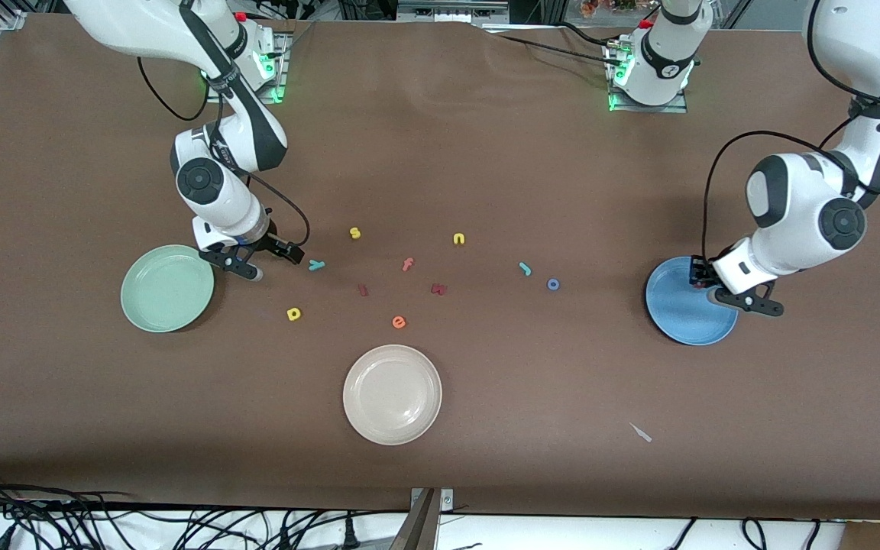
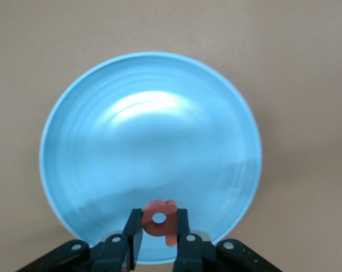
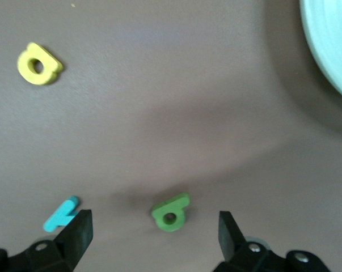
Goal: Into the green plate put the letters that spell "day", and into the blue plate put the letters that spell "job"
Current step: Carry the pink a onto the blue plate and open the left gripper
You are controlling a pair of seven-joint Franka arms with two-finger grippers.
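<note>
While we look down over the brown table (image 1: 486, 153), we find the left gripper (image 2: 159, 235) hanging over the blue plate (image 2: 102, 158), at the plate's edge. Its fingers are clamped on the salmon-red b (image 2: 161, 220), which sits between the pads above the plate's rim.

We find the right gripper (image 3: 155, 226) low over the table just beside the green plate (image 3: 329, 51), its fingers spread wide and holding nothing. Between those spread fingers the dark green d (image 3: 171, 212) lies on the table, touching neither finger. Just outside one finger lies the teal y (image 3: 60, 213). Farther out from the gripper lies the yellow a (image 3: 39, 64).

Well apart from both grippers, near the table's middle, lie the teal j (image 1: 525, 268) and the blue o (image 1: 553, 284).
</note>
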